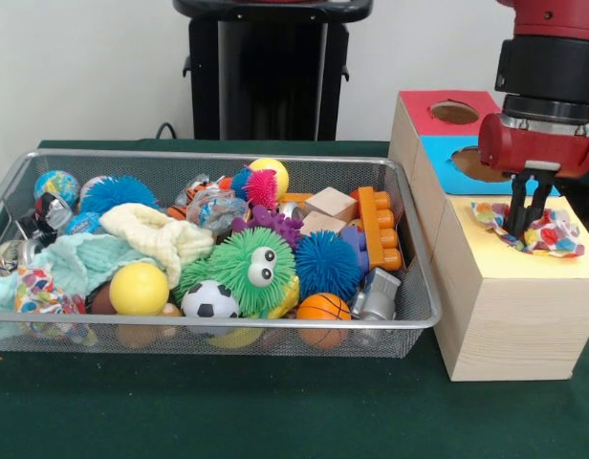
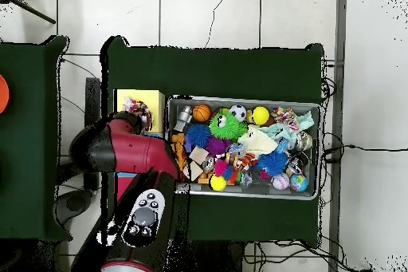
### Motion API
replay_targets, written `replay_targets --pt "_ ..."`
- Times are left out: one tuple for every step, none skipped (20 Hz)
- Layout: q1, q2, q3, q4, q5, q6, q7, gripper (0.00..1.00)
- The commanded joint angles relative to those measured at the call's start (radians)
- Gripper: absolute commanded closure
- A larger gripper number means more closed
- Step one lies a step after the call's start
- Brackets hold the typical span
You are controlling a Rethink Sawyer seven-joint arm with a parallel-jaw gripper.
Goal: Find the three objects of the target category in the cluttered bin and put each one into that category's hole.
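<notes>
One printed cloth (image 1: pixel 530 229) is sitting between my gripper's (image 1: pixel 525 226) two dark fingers (image 1: pixel 515 212), which are pointing down at a slant over the hole (image 1: pixel 524 234) in the yellow panel of the nearest wooden box (image 1: pixel 510 306). I cannot tell whether the fingers are pinching the fabric or have let go; they are standing slightly apart, with cloth bunched around their tips.

What I am worrying about is the cloth itself. It is spreading over the rim of the hole on both sides rather than dropping through, so it could stay draped on the panel. If fabric is snagging on a fingertip, lifting the arm could drag it back out. I judge that a push downward, or a careful release, is what the moment is asking for.

Relative to the hole, the blue-panelled box (image 1: pixel 447 163) and the red-panelled box (image 1: pixel 433 110) are lying beyond it, toward the pedestal. The bin (image 1: pixel 218 325) is lying beside the yellow box, on its other side from my arm in the front view.

Inside the bin, well apart from the hole, a second printed cloth (image 1: pixel 36 292) is resting at the far end from the boxes, against the near rim. A pale green cloth (image 1: pixel 79 263) and a cream cloth (image 1: pixel 161 234) are lying just beside it, among spiky balls and a yellow ball (image 1: pixel 139 289).
</notes>
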Motion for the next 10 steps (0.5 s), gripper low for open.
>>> replay_targets --pt "0.025 -0.030 0.003 0.032 0.064 -0.031 0.301 1.00" --pt "0.030 -0.030 -0.007 0.022 0.071 -0.010 0.300 1.00" --pt "0.040 -0.029 -0.020 0.016 0.074 0.002 0.302 1.00" --pt "0.039 -0.024 -0.020 0.014 0.080 0.015 0.305 1.00" --pt "0.042 -0.020 -0.025 0.017 0.086 0.023 0.309 1.00" --pt "0.048 -0.018 -0.033 0.014 0.091 0.037 0.312 1.00" --pt "0.053 -0.017 -0.039 0.017 0.096 0.049 0.316 1.00" --pt "0.061 -0.016 -0.050 0.012 0.101 0.066 0.317 1.00" --pt "0.064 -0.013 -0.054 0.013 0.105 0.078 0.317 1.00" --pt "0.063 -0.009 -0.052 0.016 0.108 0.081 0.315 1.00"
